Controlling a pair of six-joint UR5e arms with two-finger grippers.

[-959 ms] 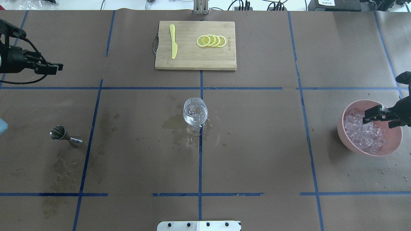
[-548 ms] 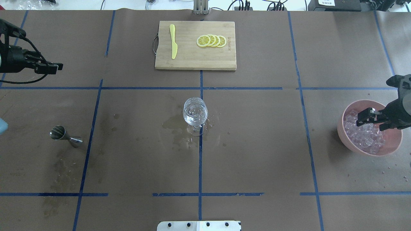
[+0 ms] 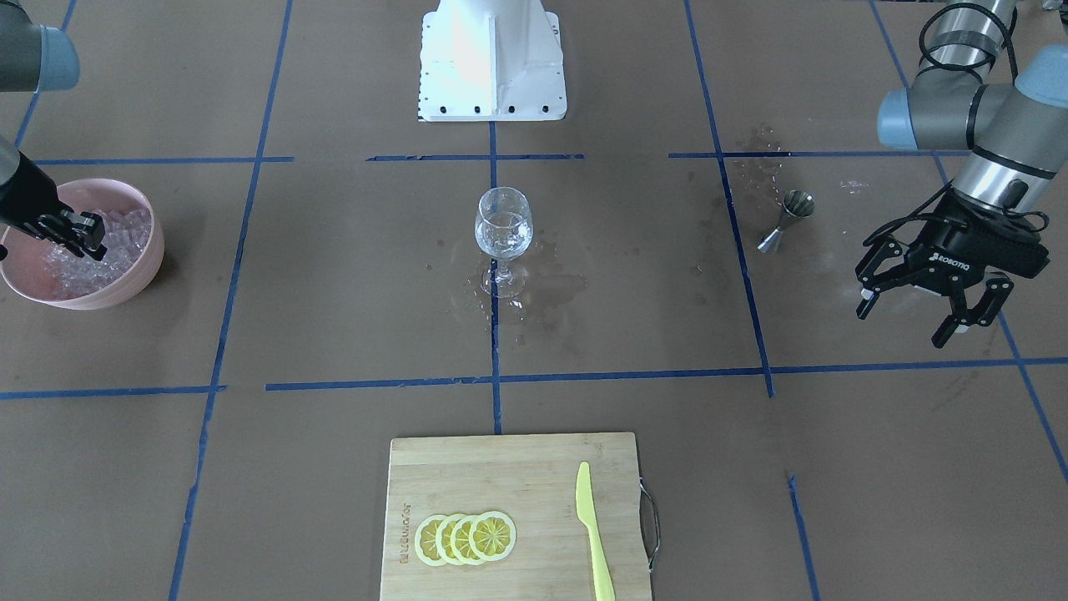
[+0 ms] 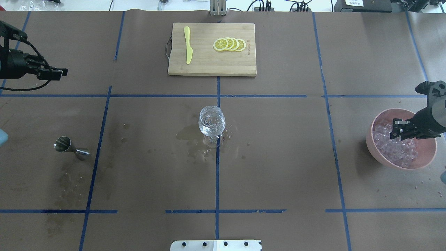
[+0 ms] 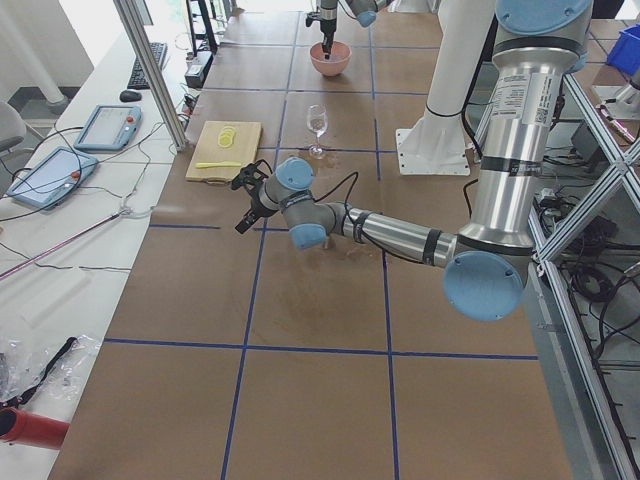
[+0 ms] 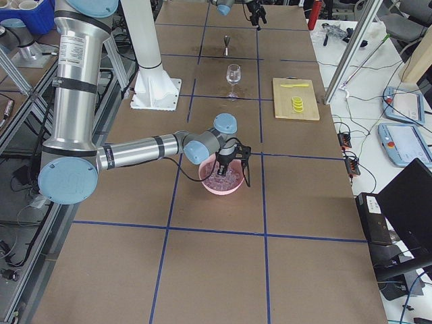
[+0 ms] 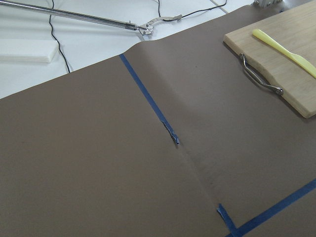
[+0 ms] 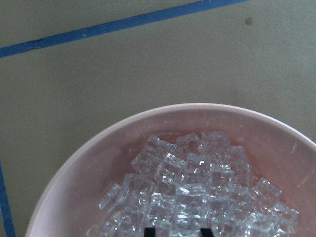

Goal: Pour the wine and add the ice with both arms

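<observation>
Nearest me, my right hand (image 4: 396,130) is closing, its tips down in the ice (image 8: 197,197) heaped in the pink bowl (image 8: 98,143). The wine (image 3: 503,242) sits in the glass (image 4: 212,122) mid-counter (image 4: 278,157). Farther off, my left hand (image 3: 903,327) hovers spread.

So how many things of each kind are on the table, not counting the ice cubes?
Wine glass: 1
Pink bowl: 1
Metal jigger: 1
Cutting board: 1
Yellow knife: 1
Lemon slices: 4
Total: 9
</observation>
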